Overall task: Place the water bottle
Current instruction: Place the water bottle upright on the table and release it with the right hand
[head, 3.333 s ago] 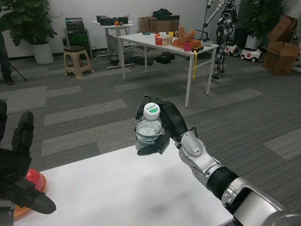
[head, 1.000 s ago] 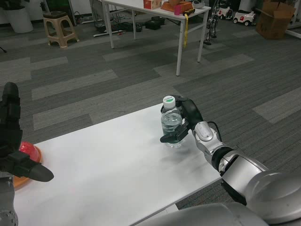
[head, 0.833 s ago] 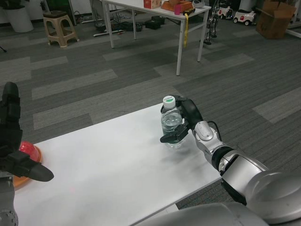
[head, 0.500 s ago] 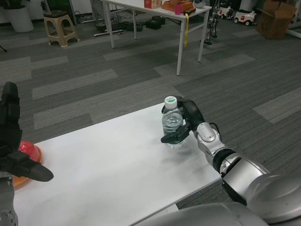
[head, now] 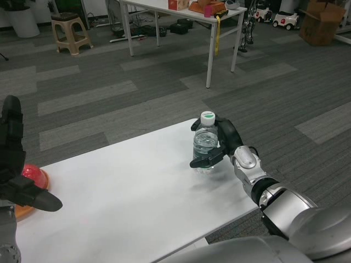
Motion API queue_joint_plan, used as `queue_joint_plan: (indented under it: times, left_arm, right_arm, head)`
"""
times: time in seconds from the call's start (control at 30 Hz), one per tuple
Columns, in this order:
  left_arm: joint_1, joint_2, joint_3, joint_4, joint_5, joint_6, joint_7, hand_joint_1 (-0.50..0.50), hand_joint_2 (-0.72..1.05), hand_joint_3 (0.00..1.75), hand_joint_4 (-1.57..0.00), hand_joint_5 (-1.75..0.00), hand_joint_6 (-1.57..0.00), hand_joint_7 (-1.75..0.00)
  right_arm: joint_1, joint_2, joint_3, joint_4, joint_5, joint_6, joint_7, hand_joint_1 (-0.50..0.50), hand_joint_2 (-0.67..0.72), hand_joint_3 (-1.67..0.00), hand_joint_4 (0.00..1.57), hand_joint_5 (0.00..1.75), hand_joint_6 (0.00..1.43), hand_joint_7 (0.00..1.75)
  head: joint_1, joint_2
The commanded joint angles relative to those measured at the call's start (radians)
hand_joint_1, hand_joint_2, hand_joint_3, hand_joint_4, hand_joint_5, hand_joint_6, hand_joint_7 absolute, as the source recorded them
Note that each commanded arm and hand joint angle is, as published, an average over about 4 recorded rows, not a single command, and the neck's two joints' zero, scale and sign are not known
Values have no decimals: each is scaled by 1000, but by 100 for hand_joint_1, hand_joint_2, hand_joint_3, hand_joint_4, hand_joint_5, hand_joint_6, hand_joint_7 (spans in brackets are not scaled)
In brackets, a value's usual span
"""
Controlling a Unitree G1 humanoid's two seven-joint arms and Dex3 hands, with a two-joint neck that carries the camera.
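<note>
A clear water bottle (head: 205,143) with a white and green cap stands upright near the far right edge of the white table (head: 126,208). My right hand (head: 222,143) is wrapped around its right side, with fingers curled around the front low down and behind near the cap. Whether the bottle's base rests on the table I cannot tell for sure; it looks at table level. My left hand (head: 15,170) waits at the far left, fingers apart, holding nothing.
An orange-red dish (head: 27,186) lies at the table's left edge, partly behind my left hand. Beyond the table is grey carpet with another white table (head: 181,11) and a stool (head: 68,30) further off.
The camera dipped since the earliest frame. My right hand brought the bottle down from the air to the table near the far edge; over the last second it edged slightly right and stood more upright.
</note>
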State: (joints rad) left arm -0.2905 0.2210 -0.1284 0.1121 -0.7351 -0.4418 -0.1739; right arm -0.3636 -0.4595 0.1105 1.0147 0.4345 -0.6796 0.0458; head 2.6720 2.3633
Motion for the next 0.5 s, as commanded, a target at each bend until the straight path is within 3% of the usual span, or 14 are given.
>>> queue_joint_plan:
  times: [0.03, 0.1, 0.2, 0.3, 0.43, 0.5]
  left_arm:
    - [10, 0, 5, -5, -3, -8, -3, -43, -55, 9, 0, -10, 0, 0]
    - [10, 0, 6, -5, -3, -8, -3, -43, -55, 9, 0, -10, 0, 0]
    - [10, 0, 6, -5, -3, -8, -3, -43, -55, 9, 0, -10, 0, 0]
    - [10, 0, 6, -5, -3, -8, -4, -43, -55, 9, 0, -10, 0, 0]
    - [10, 0, 6, -5, -3, -8, -4, -43, -55, 9, 0, -10, 0, 0]
    - [10, 0, 6, -5, -3, -8, -4, -43, -55, 9, 0, -10, 0, 0]
  right_arm:
    - [15, 9, -8, 1, -2, 20, 5, -22, -2, -16, 91, 153, 40, 124]
    - [15, 9, -8, 1, -2, 20, 8, -34, 6, -16, 86, 148, 33, 124]
    - [15, 9, -8, 1, -1, 21, 18, -42, 22, -16, 73, 141, 20, 115]
    - [15, 9, -8, 1, -1, 23, 34, -44, 36, -16, 61, 128, 10, 108]
    - [15, 7, -12, 0, 1, 28, 59, -45, 55, -16, 24, 114, 1, 94]
    - [15, 5, -16, -2, 2, 31, 77, -46, 60, -16, 10, 97, 0, 84]
  head:
    - [1, -1]
    - [1, -2]
    - [1, 0]
    - [1, 4]
    - [2, 6]
    - [1, 6]
